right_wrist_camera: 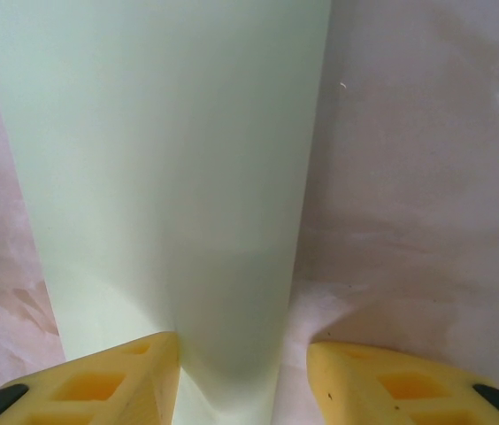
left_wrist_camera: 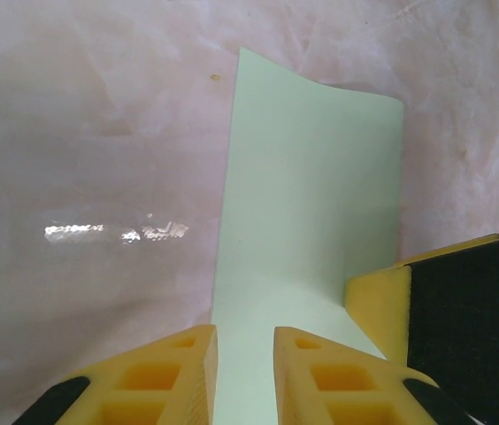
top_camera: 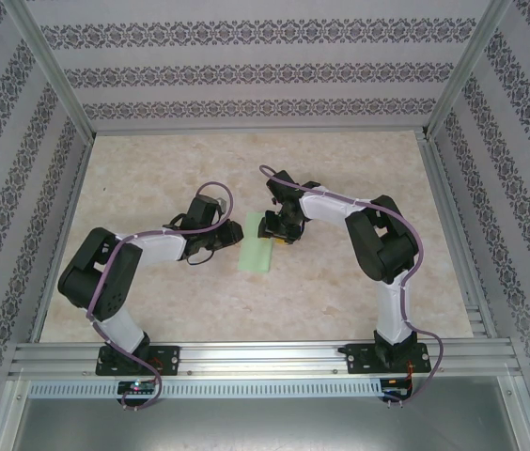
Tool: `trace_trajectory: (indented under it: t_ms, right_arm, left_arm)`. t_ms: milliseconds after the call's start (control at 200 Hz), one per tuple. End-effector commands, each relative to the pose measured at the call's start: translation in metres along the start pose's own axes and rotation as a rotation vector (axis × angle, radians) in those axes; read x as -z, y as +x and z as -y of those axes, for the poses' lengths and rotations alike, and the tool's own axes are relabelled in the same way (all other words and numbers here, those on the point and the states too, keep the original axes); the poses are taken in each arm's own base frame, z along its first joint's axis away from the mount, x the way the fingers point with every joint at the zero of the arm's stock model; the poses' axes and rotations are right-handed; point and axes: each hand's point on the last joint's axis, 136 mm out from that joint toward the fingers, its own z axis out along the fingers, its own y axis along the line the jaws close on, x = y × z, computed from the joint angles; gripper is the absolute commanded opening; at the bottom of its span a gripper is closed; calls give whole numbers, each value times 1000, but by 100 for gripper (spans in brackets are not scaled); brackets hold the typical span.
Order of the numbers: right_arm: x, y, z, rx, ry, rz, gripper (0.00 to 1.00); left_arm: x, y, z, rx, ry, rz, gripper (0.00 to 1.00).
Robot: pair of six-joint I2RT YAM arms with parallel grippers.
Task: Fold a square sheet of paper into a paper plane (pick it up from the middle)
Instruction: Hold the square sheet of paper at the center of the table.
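The pale-green square sheet of paper (top_camera: 257,248) lies mid-table between both arms and looks like a narrow strip from above. My left gripper (top_camera: 231,235) is at its left side. In the left wrist view the paper (left_wrist_camera: 307,186) runs through the narrow gap of the left gripper (left_wrist_camera: 246,365), whose yellow fingers (left_wrist_camera: 179,376) stand slightly apart. My right gripper (top_camera: 275,230) is at the sheet's right edge. In the right wrist view it (right_wrist_camera: 242,376) is part open, and the curved paper (right_wrist_camera: 161,168) has its right edge between the fingers. A paper plane is out of view.
The table is pale marbled stone (top_camera: 340,301), ringed by an aluminium frame (top_camera: 246,357) and patterned walls. The right gripper's yellow finger (left_wrist_camera: 380,310) and black pad sit close to the right of my left fingers, touching the paper.
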Motion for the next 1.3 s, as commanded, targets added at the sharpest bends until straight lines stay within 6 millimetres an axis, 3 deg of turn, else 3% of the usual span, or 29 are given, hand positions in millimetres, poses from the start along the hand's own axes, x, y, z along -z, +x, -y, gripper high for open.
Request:
trace_trajectory:
  t_ms: [0, 360, 764, 1129, 1294]
  right_arm:
    - [-62, 42, 65, -43, 212, -144, 47]
    - [-65, 45, 67, -50, 216, -156, 47]
    - [-69, 47, 69, -53, 222, -165, 47]
    - [-67, 48, 67, -53, 219, -166, 47]
    - [-42, 36, 44, -45, 157, -119, 47]
  left_arm:
    - [-4, -5, 8, -20, 55, -6, 22]
    - [-19, 10, 24, -48, 129, -90, 16]
    - [-26, 15, 21, -48, 113, -123, 16]
    - [-36, 34, -10, -10, -14, -203, 15]
    - [-38, 52, -33, 2, -98, -271, 13]
